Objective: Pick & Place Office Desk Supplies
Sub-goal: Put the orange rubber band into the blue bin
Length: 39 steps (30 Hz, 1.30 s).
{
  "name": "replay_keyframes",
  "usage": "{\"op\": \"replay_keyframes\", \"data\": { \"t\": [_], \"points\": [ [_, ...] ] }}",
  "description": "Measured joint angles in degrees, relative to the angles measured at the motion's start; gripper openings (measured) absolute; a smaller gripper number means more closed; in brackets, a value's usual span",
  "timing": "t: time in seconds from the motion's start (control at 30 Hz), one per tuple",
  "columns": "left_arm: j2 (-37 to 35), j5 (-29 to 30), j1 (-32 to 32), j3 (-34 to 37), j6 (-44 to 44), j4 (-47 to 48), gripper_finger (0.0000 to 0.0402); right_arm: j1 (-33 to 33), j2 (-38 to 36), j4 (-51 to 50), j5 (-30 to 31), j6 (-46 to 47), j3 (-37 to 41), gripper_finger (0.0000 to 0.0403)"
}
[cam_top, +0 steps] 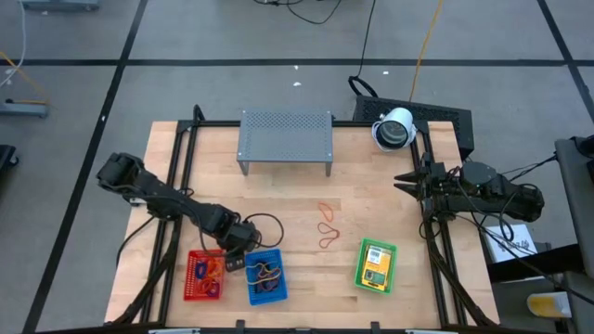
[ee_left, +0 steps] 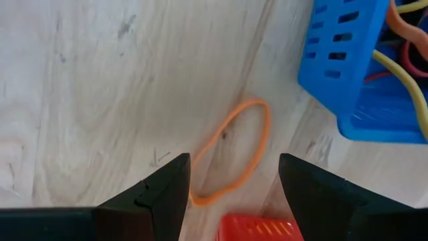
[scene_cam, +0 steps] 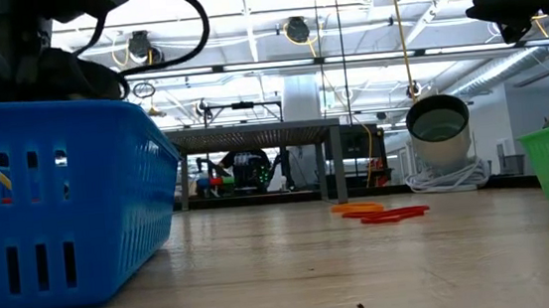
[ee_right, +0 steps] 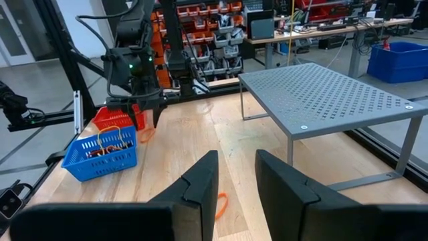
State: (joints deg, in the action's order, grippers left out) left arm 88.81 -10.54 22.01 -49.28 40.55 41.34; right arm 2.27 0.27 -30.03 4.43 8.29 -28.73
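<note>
High: rubber bands [cam_top: 327,227], thin orange/red loops, centre of frame on table [cam_top: 278,190]; L gripper [cam_top: 243,249] lower left, betw red basket [cam_top: 204,276] & blue basket [cam_top: 267,276].
L wrist: orange band [ee_left: 234,150] flat on wood, centre frame; fingers spread, holding nothing.
R wrist: R gripper [ee_right: 235,175] bottom centre, jaws parted, empty.
Writing: none legible.

The high view looks straight down on the whole table [cam_top: 278,209]. The low view sits at tabletop level, close beside the blue basket [scene_cam: 54,198], which both wrist views share

A workshop hall: parts-bin racks [ee_right: 221,27], workbenches [ee_right: 321,33], exposed ceiling ducts [scene_cam: 506,69].
</note>
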Motion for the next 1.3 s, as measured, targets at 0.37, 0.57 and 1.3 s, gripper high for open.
{"op": "replay_keyframes", "data": {
  "t": [0.37, 0.57, 1.3],
  "points": [
    [4.1, 0.8, -0.1, 0.0, 2.8, -1.5, 0.0239, 0.0, 0.0, 0.0, 0.0, 0.0, 0.0, 0.0089],
    [5.2, 4.7, 1.1, -0.2, 7.8, -2.0, 0.0224, 0.0, 0.0, 0.0, 0.0, 0.0, 0.0, 0.0089],
    [4.1, 3.9, 0.9, 0.0, 11.0, -1.1, 0.0002, 0.0, 0.0, 0.0, 0.0, 0.0, 0.0, 0.0089]
  ]
}}
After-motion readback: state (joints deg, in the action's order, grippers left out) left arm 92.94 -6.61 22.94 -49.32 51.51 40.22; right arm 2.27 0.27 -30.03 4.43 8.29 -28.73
